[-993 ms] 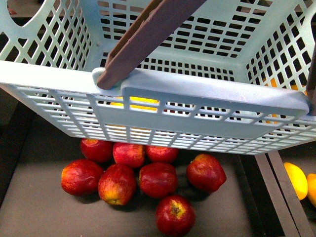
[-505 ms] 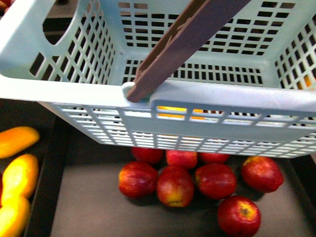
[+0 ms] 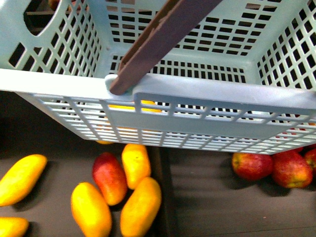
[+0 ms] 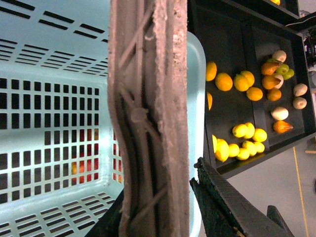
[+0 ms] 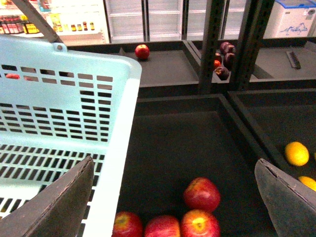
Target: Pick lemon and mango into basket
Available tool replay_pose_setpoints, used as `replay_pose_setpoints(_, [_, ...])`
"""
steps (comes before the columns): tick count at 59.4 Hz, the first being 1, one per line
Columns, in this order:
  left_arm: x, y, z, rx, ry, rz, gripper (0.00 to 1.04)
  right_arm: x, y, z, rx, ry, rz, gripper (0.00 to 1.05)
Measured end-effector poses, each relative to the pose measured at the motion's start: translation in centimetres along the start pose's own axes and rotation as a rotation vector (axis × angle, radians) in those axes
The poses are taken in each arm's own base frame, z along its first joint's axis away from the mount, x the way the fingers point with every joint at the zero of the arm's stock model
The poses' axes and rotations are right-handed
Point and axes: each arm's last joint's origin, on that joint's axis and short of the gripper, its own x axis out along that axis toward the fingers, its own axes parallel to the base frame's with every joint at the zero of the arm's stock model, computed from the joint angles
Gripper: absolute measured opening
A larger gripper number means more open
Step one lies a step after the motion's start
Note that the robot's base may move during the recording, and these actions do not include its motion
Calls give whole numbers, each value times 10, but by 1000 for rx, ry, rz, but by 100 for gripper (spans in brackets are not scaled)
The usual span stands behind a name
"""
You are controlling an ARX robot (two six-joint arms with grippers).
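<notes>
My L gripper [image 4: 155, 200] is clamped on the brown handle [image 4: 148, 98] of the basket [image 4: 54, 64], w/ a dark finger [image 4: 217, 202] on each side of the bar. The basket's light turquoise plastic w/ slotted walls & floor. It hangs off the handle above the fruit bins [image 3: 212, 197], straddling the divider [image 3: 167, 207] btw two of them. My R gripper [image 5: 174, 163] is spread wide w/ nothing btw the fingers, just beside the basket's outer wall & over the apples [image 5: 201, 194]. The mangoes [image 3: 140, 207] lie in the bin below the basket's near-left side in front view. They're long, smooth & yellow-orange, tapered at one end. I count 5 of them, plus 1 red-flushed fruit [image 3: 109, 177] of the same shape lying among them. The lemons [image 5: 296, 153] sit in the next bin to the right of the apples. They're plump, rounded & yellow: 2 in R wrist view, one cut by the frame edge. Apples: 3 in front view, 4 in R wrist view, plus 1 alone on the shelf [image 5: 163, 64] behind. L wrist view also shows piles of small yellow & orange fruit [image 4: 240, 131] off to the side, too small to name.
</notes>
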Motion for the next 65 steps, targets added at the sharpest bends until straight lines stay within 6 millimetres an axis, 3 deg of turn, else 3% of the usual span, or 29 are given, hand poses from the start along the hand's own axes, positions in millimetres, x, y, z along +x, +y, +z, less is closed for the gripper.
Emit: replay_pose_setpoints(65, [0,-1,-1,5,-3,3,26,0,0,0,0,0,1,96])
